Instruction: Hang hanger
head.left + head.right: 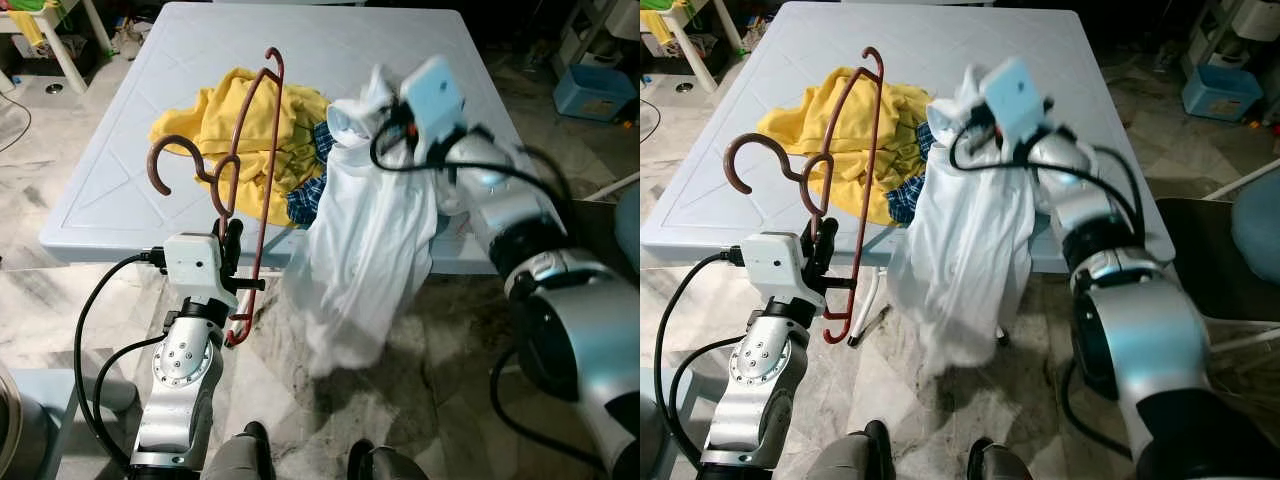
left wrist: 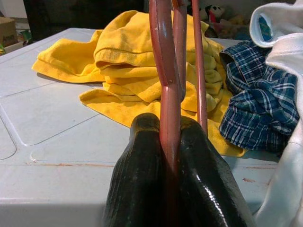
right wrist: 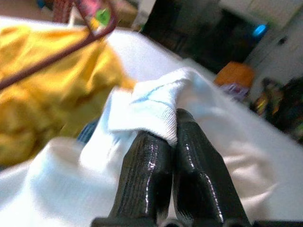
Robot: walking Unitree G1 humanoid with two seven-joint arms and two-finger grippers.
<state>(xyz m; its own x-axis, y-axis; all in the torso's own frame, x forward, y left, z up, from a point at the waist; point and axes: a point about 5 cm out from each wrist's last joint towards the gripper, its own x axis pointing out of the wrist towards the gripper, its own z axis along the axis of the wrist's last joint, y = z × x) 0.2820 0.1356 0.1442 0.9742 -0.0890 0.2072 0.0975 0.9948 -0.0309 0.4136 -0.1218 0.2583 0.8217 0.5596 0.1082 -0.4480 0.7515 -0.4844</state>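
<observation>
— What sits closest to your eyes right now?

— My own right arm, at the right of the head view. My left gripper (image 1: 232, 232) points roughly level and its two black fingers (image 2: 142, 175) are pinched tight on the dark red hanger (image 1: 245, 190). In the wrist view the wire runs straight up from between the pads.

— So where is the hanger relative to that gripper?

— I grip it just below its hook. The hook curls out to my left above the gripper. The frame tilts: its upper corner leans over the light blue table (image 1: 120, 190), and its lower end hangs below the table edge, beside my wrist.

— And moving rightward?

— On the table lies a yellow garment (image 1: 250, 130), crumpled, with a blue plaid cloth (image 1: 310, 195) touching its right side. The hanger's upper part stands in front of the yellow one.

— Then your right arm?

— My right gripper (image 3: 173, 130) is raised over the table's near right part, fingers closed on a fold of a white shirt (image 1: 360, 260). The shirt drapes down from the grip, past the table edge, toward the marble floor (image 1: 420, 380). It hangs just right of the hanger; whether the two touch, I cannot tell.
</observation>
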